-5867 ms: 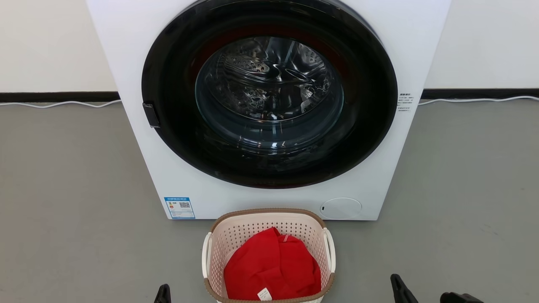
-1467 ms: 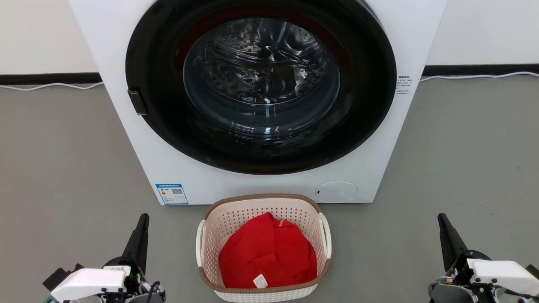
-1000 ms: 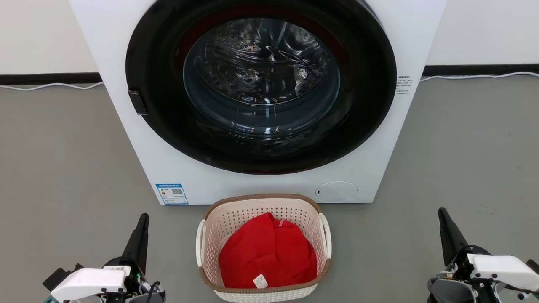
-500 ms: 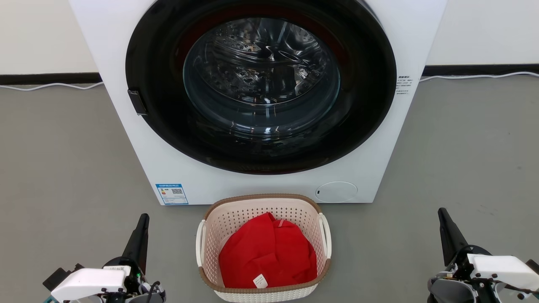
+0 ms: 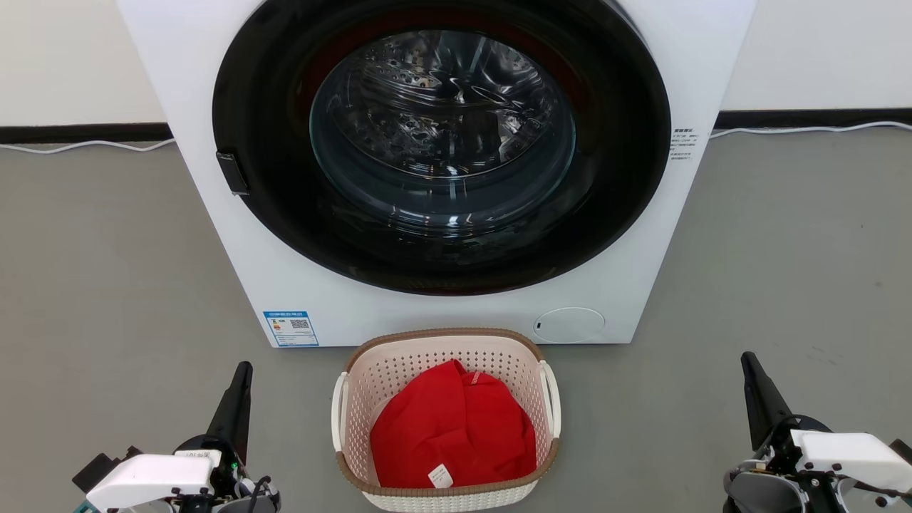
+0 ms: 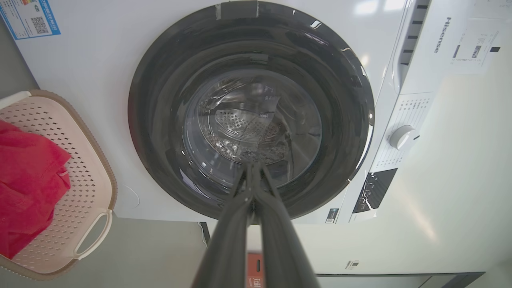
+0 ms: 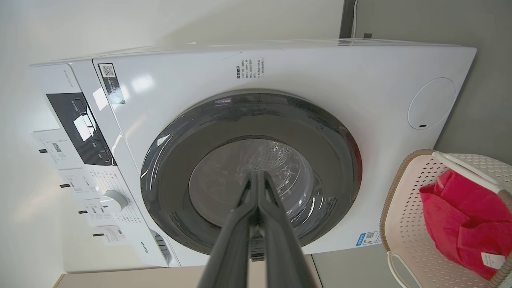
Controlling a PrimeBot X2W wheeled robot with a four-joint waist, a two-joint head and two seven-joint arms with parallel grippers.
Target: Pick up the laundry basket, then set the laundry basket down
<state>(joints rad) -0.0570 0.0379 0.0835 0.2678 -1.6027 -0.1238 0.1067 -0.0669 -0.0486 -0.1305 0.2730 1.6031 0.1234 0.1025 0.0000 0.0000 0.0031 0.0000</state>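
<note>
The laundry basket, cream-white with a brown woven rim and white side handles, stands on the grey floor just before the washing machine, with a red garment lying in it. My left gripper is shut and empty, well to the basket's left, fingers pointing toward the machine. My right gripper is also shut and empty, far to the basket's right. The basket shows at the left edge of the left wrist view behind the shut left gripper; at the right edge of the right wrist view the basket sits beside the shut right gripper.
A white front-loading washing machine with a round dark glass door stands right behind the basket. A white cable runs along the black skirting at the wall. Grey floor stretches on both sides.
None over the last second. Since the oldest frame the camera has tilted down and both grippers have come up into view beside the basket.
</note>
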